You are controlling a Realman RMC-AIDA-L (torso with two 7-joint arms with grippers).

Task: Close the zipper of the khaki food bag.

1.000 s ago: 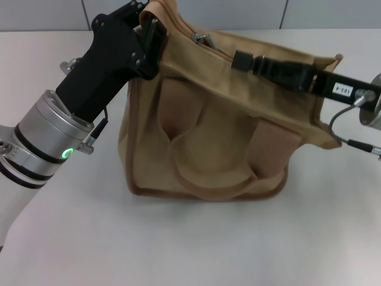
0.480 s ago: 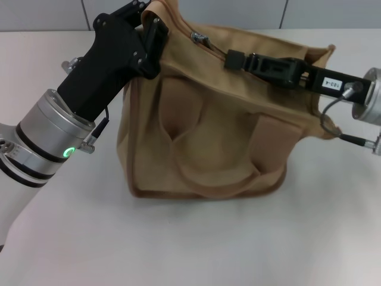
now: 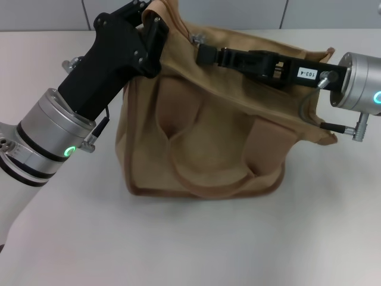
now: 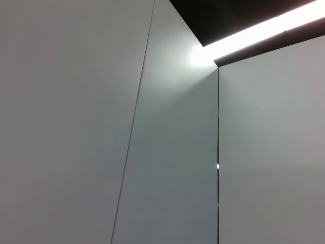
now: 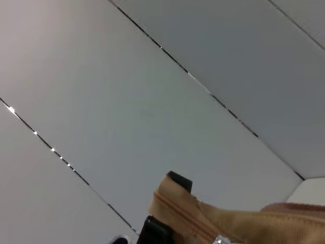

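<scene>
Zipper runs left-right across upright khaki food bag; right claw reaches for its pull, left claw clamps bag's corner

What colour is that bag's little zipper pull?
Shiny silver metal; the zipper pull on the khaki food bag shows best in the head view.

Head camera: looks forward and down over my whole workspace, table and khaki food bag at mid range. Left wrist camera: faces only wall panels. Right wrist camera: close on the bag's top edge, shared with head view.
</scene>
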